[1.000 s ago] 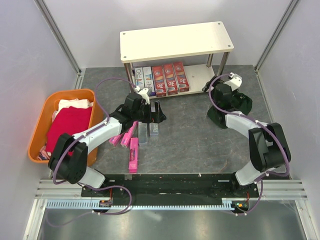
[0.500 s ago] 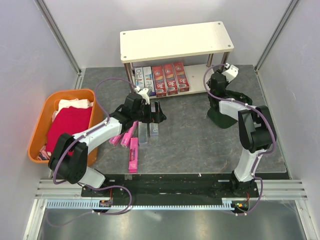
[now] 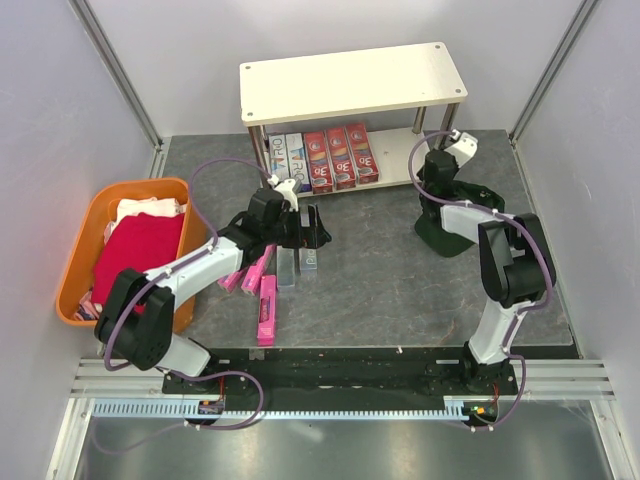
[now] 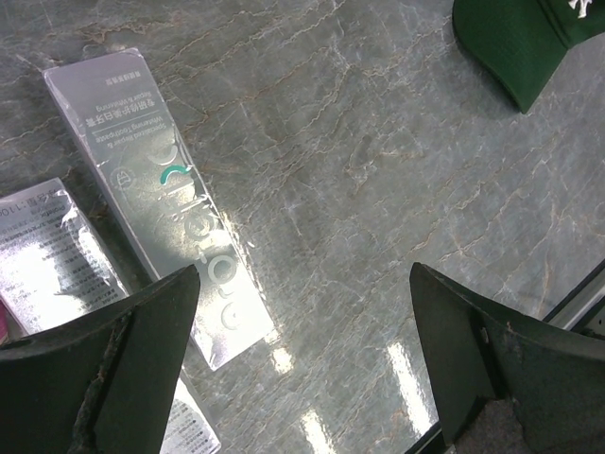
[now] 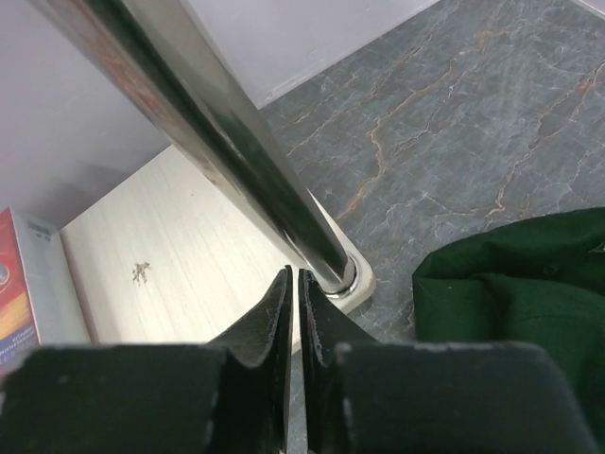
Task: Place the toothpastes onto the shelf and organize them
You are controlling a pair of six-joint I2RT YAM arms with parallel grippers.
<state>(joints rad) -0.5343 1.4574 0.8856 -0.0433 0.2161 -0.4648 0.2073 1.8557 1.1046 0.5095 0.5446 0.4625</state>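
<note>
The shelf [image 3: 355, 82] stands at the back, and on its lower board [image 5: 170, 246] several toothpastes lie side by side: navy-white ones [image 3: 286, 158] and red ones [image 3: 340, 157]. On the table lie two silver toothpastes [image 3: 286, 268] [image 4: 161, 199] and three pink ones [image 3: 267, 310]. My left gripper [image 4: 307, 312] hovers open over the silver boxes, holding nothing. My right gripper [image 5: 296, 279] is shut on nothing, its tips right beside the foot of the shelf's front-right chrome leg [image 5: 236, 161].
An orange basket [image 3: 75, 270] holding a red cloth [image 3: 135, 250] sits at the left. A dark green cap [image 3: 450, 225] [image 5: 510, 303] lies on the table under the right arm. White walls close in on both sides.
The right gripper has gone from open to shut, and its arm has swung in towards the shelf's front-right leg. The left arm and the boxes have not moved.
</note>
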